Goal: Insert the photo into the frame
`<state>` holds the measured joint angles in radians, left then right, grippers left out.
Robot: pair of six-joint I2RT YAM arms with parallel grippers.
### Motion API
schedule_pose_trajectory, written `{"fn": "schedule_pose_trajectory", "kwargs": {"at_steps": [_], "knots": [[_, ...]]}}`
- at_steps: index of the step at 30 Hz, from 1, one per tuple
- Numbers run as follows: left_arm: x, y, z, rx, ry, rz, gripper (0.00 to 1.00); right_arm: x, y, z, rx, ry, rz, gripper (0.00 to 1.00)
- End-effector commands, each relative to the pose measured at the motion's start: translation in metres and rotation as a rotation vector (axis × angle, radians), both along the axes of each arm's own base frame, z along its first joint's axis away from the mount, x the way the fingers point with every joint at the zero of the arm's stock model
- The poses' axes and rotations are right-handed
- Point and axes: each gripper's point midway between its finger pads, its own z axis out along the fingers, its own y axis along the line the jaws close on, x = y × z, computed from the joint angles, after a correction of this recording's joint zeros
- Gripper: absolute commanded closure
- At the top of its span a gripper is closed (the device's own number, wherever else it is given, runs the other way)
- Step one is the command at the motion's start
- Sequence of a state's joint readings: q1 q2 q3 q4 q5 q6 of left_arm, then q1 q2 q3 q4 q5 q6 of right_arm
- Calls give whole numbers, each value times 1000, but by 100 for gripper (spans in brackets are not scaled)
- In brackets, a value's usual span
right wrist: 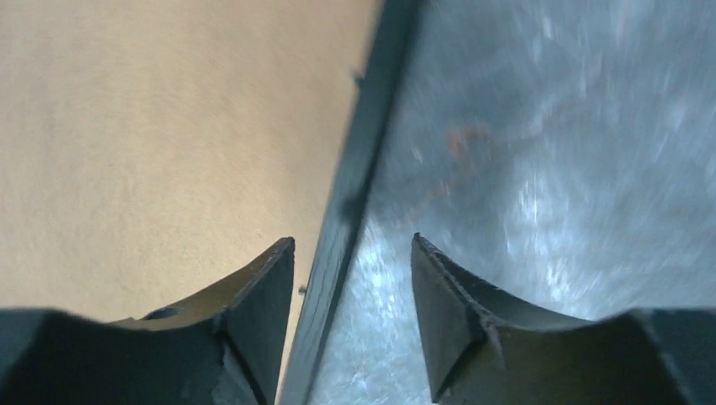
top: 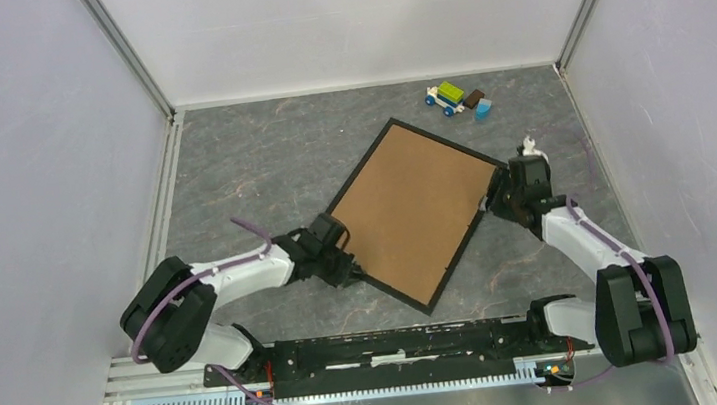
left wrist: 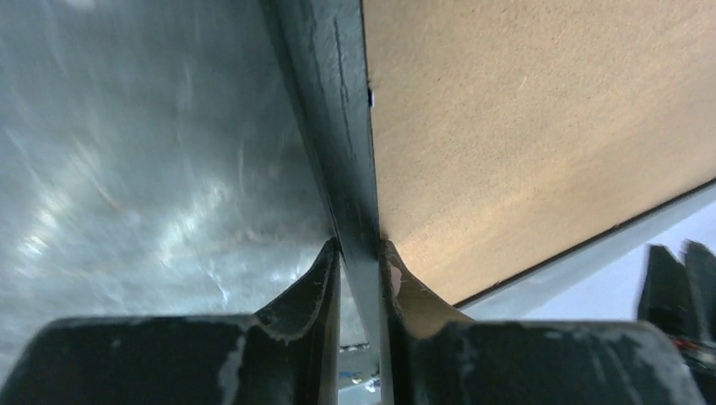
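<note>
1. The frame (top: 361, 166) lies back-up mid-picture on the worktop (top: 259, 153), with its board (top: 416, 212) showing. We see no photo.
2. The left tool (left wrist: 359, 253) is pinched on the lower-left rail, and we should hold it firm.
3. The right tool (right wrist: 353, 239) gapes astride the right rail, gripping nothing. We'd centre it on the rail, then close squarely.

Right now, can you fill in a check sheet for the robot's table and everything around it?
Surface: grey marbled table.
Job's things: the frame lies back up, brown backing board in it; the photo nothing seen.
Clutter: toy car, brown block, blue block near the far wall.
Grippers: left gripper pinches the frame's edge; right gripper open, astride an adjoining edge.
Cables: purple cables along both arms.
Surroundings: plain walls on three sides; metal rail at the near edge.
</note>
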<state>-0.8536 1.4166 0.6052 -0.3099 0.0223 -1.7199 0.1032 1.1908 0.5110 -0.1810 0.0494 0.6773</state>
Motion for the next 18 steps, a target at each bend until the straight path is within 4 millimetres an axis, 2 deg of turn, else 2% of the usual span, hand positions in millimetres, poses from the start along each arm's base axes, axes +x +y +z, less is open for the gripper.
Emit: {"fn": "schedule_pose_trajectory", "kwargs": {"at_steps": [1, 3, 6, 8, 11, 14, 17, 18], "knots": [[-14, 104, -39, 373, 119, -242, 96, 46, -4, 48, -221, -111, 289, 34], [0, 123, -32, 426, 95, -321, 98, 61, 1, 48, -246, -87, 384, 29], [33, 152, -20, 502, 65, -410, 98, 88, 11, 52, -236, -86, 479, 25], [51, 174, -15, 535, 96, -463, 98, 106, 18, 45, -220, -70, 536, 22], [72, 193, -11, 595, 111, -542, 98, 132, 19, 35, -219, -15, 571, 21], [91, 191, -9, 606, 54, -570, 98, 147, 31, 28, -170, 11, 638, 22], [108, 192, -7, 638, 24, -587, 96, 141, 42, 18, -97, 39, 662, 25], [113, 192, -7, 642, 21, -594, 95, 136, 44, 15, -77, 37, 659, 28]]}}
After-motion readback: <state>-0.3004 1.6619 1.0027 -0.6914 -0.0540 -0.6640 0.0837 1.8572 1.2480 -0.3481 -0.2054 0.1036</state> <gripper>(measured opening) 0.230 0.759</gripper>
